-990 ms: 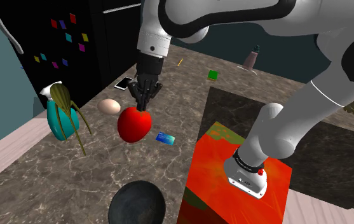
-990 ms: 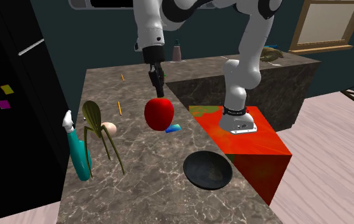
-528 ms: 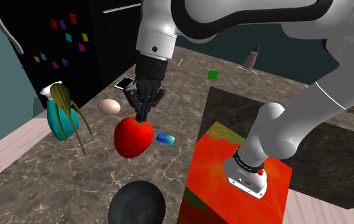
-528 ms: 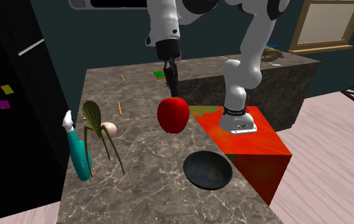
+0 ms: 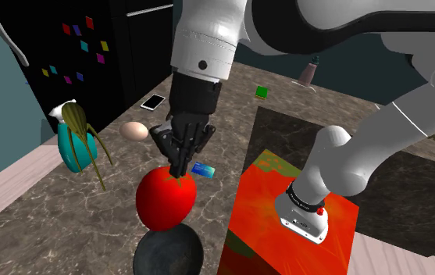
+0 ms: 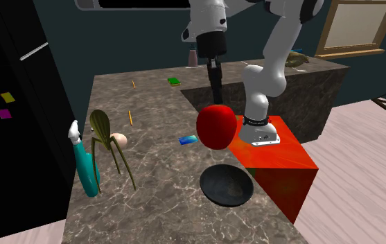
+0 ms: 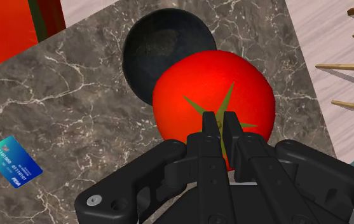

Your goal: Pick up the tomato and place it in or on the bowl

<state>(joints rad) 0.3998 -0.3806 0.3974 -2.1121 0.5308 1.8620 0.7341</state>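
I have the gripper (image 5: 179,168) pointing down over the marble counter (image 5: 67,211), its two black fingers pinched close together on the top of the tomato (image 5: 165,199), right at the green stalk. The tomato is big, red and glossy. It hangs in the air under the fingers, clear of the counter.

The dark round bowl (image 6: 226,185) sits on the counter close to the near edge. In the second exterior view I see a plain gap between the tomato and the bowl below it, and the tomato sits a little toward that view's left of the bowl's middle. From the wrist camera the tomato covers part of the bowl's rim, and most of the bowl shows past it.

A small blue card (image 7: 11,161) lies flat on the counter, well to one side of the gripper. Farther off in the shoulder view's left I see a pale egg (image 5: 134,130), and beside it a teal bottle (image 5: 73,148) with an olive, long-legged thing (image 5: 75,119) standing against it. The red stand (image 5: 270,226) is at the counter's side, just beside the bowl
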